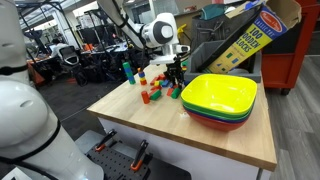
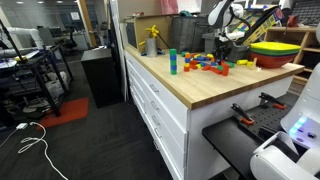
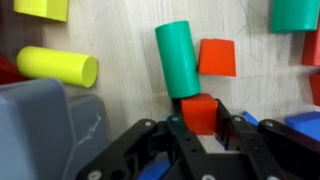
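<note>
In the wrist view my gripper (image 3: 201, 118) is shut on a red cube block (image 3: 199, 110), one finger (image 3: 180, 130) pressed on each side of it. A green cylinder (image 3: 177, 58) lies just beyond the cube, touching its far edge. A second red block (image 3: 217, 57) sits beside the cylinder, and a yellow cylinder (image 3: 58, 66) lies to the left. In both exterior views the gripper (image 1: 174, 74) (image 2: 222, 50) stands low over the scattered wooden blocks (image 1: 155, 90) (image 2: 205, 65) on the wooden table (image 1: 150, 125).
A stack of bowls, yellow on top (image 1: 220, 97) (image 2: 278, 51), stands on the table beside the blocks. A tall green-and-blue block tower (image 2: 172, 62) (image 1: 127, 72) stands near them. A grey object (image 3: 45, 125) fills the wrist view's lower left. A block box (image 1: 250, 35) is behind.
</note>
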